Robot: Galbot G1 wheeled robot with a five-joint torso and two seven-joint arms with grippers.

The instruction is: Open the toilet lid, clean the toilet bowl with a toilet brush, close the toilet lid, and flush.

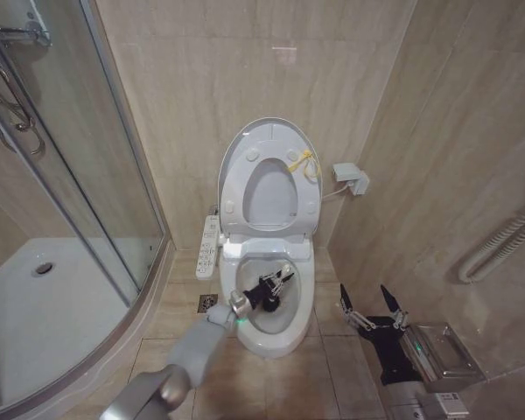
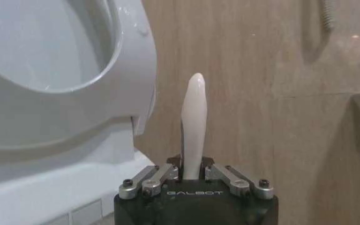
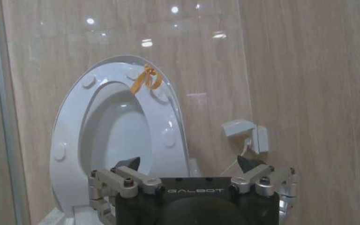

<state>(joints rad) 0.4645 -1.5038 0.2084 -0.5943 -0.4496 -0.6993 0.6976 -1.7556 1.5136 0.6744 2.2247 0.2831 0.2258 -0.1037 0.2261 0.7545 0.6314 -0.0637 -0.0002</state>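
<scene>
Left tool grips toilet brush over toilet bowl; toilet lid up.

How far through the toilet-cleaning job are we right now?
Opening is done: the toilet lid stands raised against the wall. Scrubbing is in hand: the left pincer grips the toilet brush over the toilet bowl. Closing and flushing remain. The right pincer waits open beside.

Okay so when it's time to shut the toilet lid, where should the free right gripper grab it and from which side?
Probably the top rim of the toilet lid. It stands upright against the wall with the seat folded against it, so only that upper edge juts free. The right gripper, open and low beside the bowl, would come from the front and pull it forward.
</scene>
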